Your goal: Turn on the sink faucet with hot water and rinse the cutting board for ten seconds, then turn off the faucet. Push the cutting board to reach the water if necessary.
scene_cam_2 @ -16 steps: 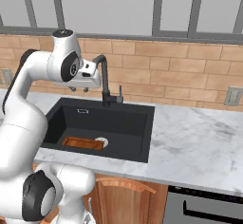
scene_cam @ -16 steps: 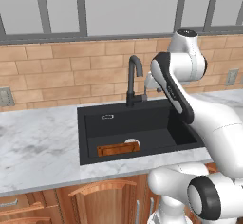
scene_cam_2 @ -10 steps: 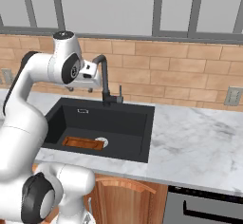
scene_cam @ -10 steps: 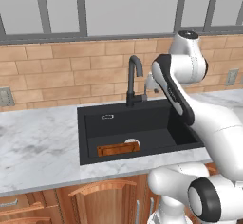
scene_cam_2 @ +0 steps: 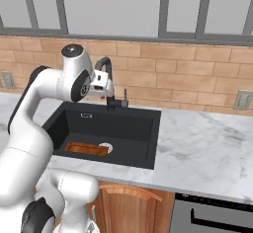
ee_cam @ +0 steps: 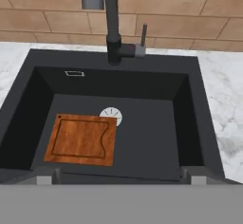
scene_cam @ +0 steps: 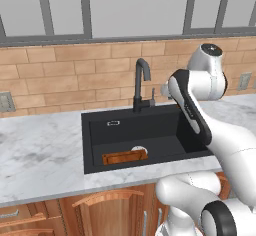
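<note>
The sink faucet (ee_cam: pixel 111 23) is a tall black gooseneck at the back of the sink (ee_cam: pixel 199 104), with its short side lever (ee_cam: pixel 143 37) upright at the base. No water runs from the spout. The cutting board (ee_cam: pixel 83 139), an orange-brown wooden rectangle, lies flat on the basin floor at the front left, just beside the white drain (ee_cam: pixel 111 115). My gripper (ee_cam: pixel 119 176) hovers high above the basin's front, looking down at it. Its fingertips (ee_cam: pixel 47 175) stand far apart, open and empty. In the right base view, the hand (scene_cam_2: pixel 103 82) sits just left of the faucet (scene_cam_2: pixel 107 81).
Grey marble counter (scene_cam: pixel 40 150) surrounds the sink, with a wide stretch to the right (scene_cam_2: pixel 207 148). A brick backsplash (scene_cam: pixel 70 80) and windows stand behind the faucet. Wall outlets (scene_cam_2: pixel 242 99) sit on the brick. A small silver overflow slot (ee_cam: pixel 75 73) marks the basin's back wall.
The hand has drifted slightly right and down, closer to the faucet. The cutting board and lever have not moved.
</note>
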Available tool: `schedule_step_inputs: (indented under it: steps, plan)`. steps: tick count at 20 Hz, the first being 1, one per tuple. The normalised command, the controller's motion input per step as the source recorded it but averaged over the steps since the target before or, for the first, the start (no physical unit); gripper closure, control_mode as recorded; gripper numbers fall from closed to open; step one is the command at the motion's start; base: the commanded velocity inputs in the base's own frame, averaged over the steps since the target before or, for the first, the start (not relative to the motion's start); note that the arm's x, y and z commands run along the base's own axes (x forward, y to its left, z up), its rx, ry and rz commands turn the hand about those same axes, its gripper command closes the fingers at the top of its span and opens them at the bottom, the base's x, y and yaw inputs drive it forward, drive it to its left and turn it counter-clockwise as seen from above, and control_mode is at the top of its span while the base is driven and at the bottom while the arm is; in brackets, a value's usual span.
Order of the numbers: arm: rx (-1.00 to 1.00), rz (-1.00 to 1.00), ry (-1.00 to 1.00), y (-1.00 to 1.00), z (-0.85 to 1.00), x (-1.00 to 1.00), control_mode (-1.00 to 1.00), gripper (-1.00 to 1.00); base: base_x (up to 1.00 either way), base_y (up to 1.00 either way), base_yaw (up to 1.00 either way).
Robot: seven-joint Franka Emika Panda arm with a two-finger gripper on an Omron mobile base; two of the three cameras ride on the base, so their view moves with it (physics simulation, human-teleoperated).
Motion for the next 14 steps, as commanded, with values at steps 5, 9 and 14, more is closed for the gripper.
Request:
schedule_step_inputs:
  steps: [5,9,14]
  plan:
    - [0.04,0.00,-0.18,-0.35,-0.10,0.10,-1.00,-1.00,0.00,0.00,0.00]
    - [0.04,0.00,-0.16,-0.32,-0.13,0.20,-1.00,-1.00,0.00,0.00,0.00]
    - [0.02,0.00,-0.13,-0.24,-0.22,0.29,-1.00,-1.00,0.00,0.00,0.00]
